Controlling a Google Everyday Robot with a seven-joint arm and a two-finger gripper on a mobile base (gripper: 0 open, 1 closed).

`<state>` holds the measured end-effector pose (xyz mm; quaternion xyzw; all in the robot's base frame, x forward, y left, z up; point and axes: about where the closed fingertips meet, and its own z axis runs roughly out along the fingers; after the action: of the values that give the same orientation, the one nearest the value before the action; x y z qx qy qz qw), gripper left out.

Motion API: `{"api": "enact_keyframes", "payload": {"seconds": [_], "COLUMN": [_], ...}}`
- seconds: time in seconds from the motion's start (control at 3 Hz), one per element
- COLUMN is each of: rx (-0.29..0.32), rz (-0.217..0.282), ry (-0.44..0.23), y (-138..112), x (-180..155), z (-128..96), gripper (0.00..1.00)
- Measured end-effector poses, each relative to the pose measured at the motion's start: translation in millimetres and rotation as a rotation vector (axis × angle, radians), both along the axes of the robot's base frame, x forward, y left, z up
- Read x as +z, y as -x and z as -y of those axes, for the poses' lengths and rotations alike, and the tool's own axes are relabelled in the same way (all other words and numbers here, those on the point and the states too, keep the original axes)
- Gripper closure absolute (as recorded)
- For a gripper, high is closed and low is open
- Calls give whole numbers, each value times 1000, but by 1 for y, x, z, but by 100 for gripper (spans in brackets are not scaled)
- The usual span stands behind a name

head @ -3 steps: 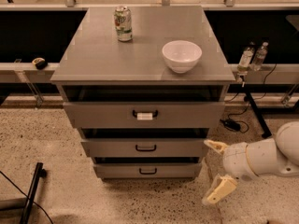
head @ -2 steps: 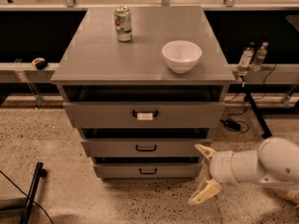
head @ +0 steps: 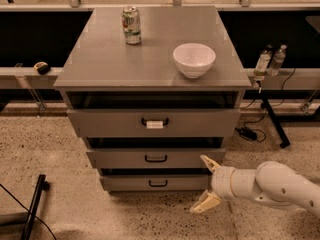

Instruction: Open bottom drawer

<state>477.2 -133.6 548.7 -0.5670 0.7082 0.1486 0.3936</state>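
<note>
Tool (head: 206, 184): wide open, empty, low by the cabinet's right front corner.
Bottom drawer (head: 125, 183): lowest front, near the floor.
Handle (head: 158, 183): left of tool, lying horizontally.

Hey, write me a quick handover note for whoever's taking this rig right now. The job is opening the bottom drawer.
End effector: open and empty, low near the floor, at the right end of the bottom drawer front, fingers pointing left.
Bottom drawer: lowest of the three, with its black loop handle at the middle of the front, untouched.
Done: end effector is at drawer height; nothing grasped.
Left: move left to the handle, close on it, pull the drawer out.
</note>
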Motion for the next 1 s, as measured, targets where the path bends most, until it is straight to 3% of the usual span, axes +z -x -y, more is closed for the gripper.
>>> {"api": "enact_keyframes", "payload": {"seconds": [0.33, 0.67, 1.0], "rx": [32, 98, 205], "rz": [-25, -38, -90], "ry": [13, 47, 70], "y": [-1, -23, -36], "x": [-6, -47, -131], "z": [-4, -7, -15], "gripper": [0, 0, 0]}}
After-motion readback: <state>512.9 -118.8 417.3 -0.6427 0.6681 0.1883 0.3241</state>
